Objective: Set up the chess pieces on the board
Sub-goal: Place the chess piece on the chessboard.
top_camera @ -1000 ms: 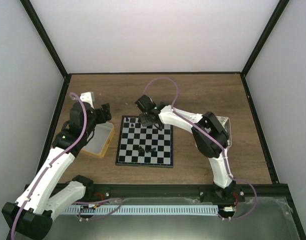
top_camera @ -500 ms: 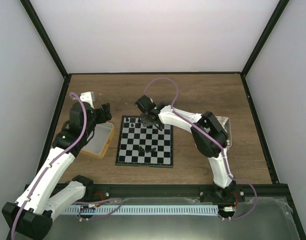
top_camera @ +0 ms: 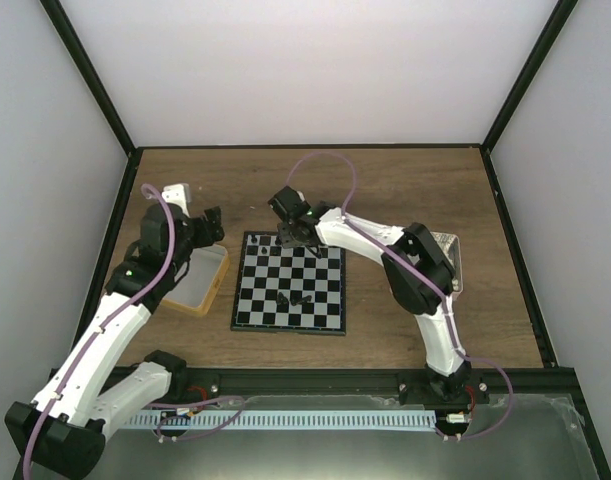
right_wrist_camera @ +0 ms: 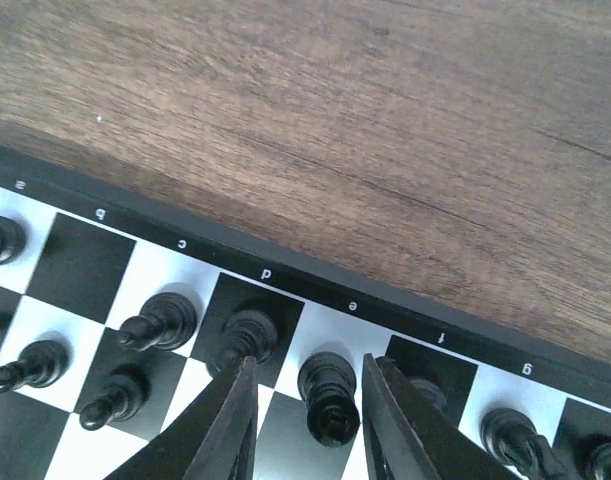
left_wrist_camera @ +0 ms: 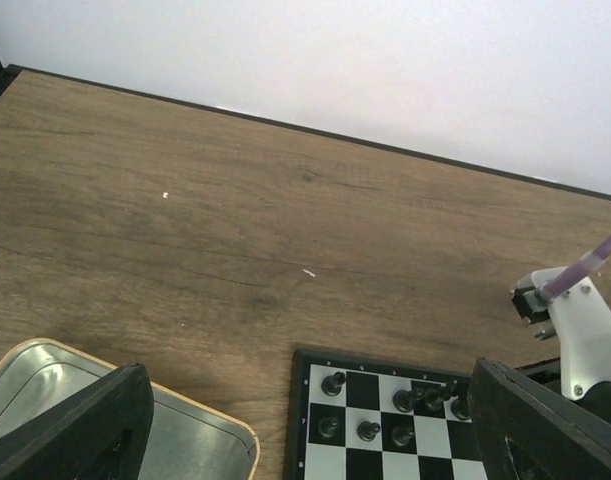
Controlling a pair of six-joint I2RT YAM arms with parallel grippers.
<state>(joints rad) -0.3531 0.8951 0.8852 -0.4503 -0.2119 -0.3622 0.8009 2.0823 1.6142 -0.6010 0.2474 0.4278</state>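
Beside yellow-rimmed tray (top_camera: 199, 282), board (top_camera: 317, 312) with chess pieces (right_wrist_camera: 327, 393)

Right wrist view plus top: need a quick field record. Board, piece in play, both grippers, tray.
board: black pieces on its two far rows; a few mid-board pieces, pose too small to tell
piece in play: upright on the white e-file square of the far row
right gripper: open, low over the far rows, straddling the piece in play; gap visible on one side
left gripper: open, empty, near the board's far left corner
yellow-rimmed tray: left of the board, no pieces visible inside
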